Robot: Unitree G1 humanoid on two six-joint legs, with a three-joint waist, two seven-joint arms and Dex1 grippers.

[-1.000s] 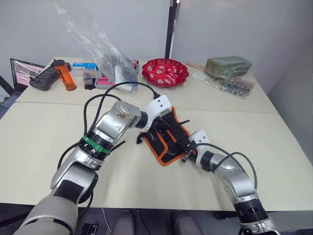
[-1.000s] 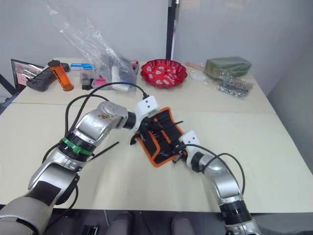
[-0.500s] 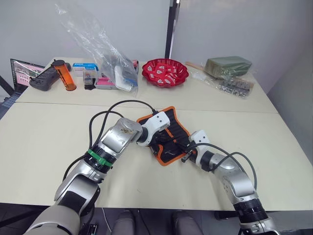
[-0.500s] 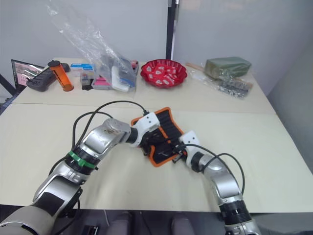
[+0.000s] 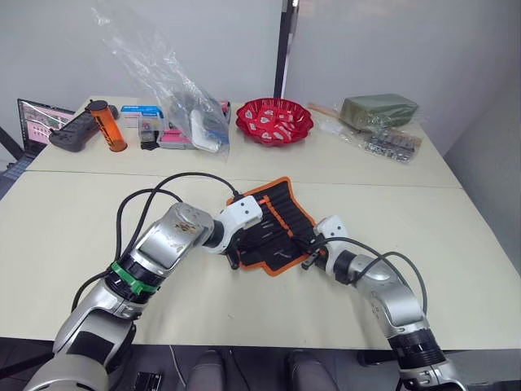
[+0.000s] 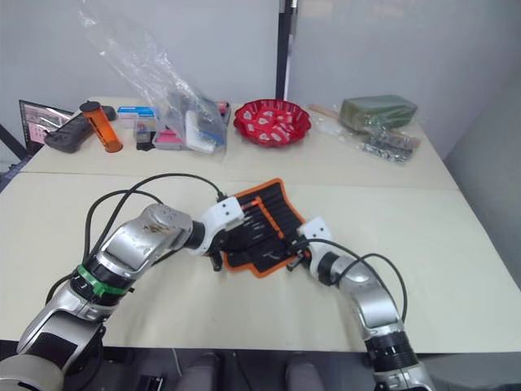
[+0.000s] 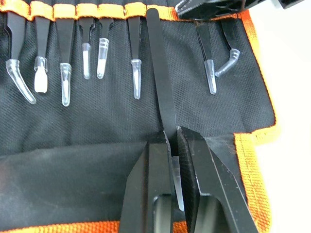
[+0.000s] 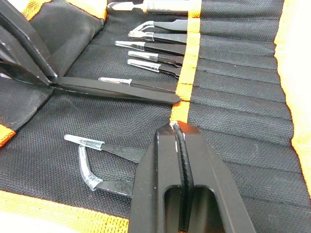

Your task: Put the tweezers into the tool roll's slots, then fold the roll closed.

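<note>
The tool roll (image 5: 281, 220) lies opened flat on the table, black with orange edging. Several tweezers (image 7: 63, 48) with clear tip caps sit in its slots (image 8: 233, 73) along the orange pocket trim. My left gripper (image 7: 173, 133) is at the roll's near-left edge, shut on the long tweezers (image 7: 160, 73), whose far end reaches a slot. My right gripper (image 8: 176, 127) is shut at the roll's near-right side, its tips on the orange trim. I cannot tell whether it pinches fabric. Two more tweezers (image 8: 107, 150), one curved, lie in slots beside it.
At the table's back stand a red bowl (image 5: 275, 119), a clear plastic bag (image 5: 175, 90) over small boxes, an orange cylinder (image 5: 108, 126), a black controller (image 5: 73, 129), a laptop (image 5: 37, 118) and a green package (image 5: 378, 110). Bare tabletop surrounds the roll.
My left gripper has swung from the roll's far side down to its near-left edge. The roll, bunched before, now lies spread flat. The right arm has stayed put.
</note>
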